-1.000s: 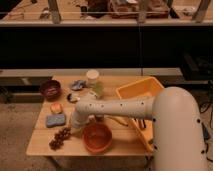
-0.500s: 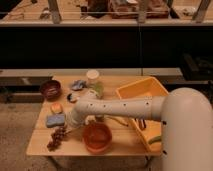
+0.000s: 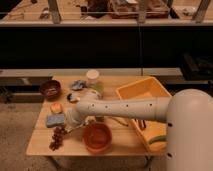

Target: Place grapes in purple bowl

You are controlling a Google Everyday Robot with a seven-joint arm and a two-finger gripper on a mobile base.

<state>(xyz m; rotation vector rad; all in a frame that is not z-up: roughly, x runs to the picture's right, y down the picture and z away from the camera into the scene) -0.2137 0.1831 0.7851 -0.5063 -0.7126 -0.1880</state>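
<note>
The grapes [image 3: 57, 137], a dark reddish-purple cluster, hang from my gripper over the wooden table [image 3: 125, 147] near its front left corner. The purple bowl [image 3: 50, 89] stands at the table's back left, well apart from the grapes. My white arm reaches in from the right across the table. Its gripper [image 3: 73, 124] is shut and low over the table, just up and right of the grapes, between them and the orange-red bowl [image 3: 97, 137]. It holds the grapes.
A blue sponge [image 3: 55, 120] and a small orange item [image 3: 56, 107] lie left of the gripper. A white cup [image 3: 92, 77] and a blue-white packet [image 3: 78, 85] sit at the back. A yellow bin [image 3: 145, 102] fills the right side.
The arm's end has swung a little left and up, with the grapes. The bowls stay where they were.
</note>
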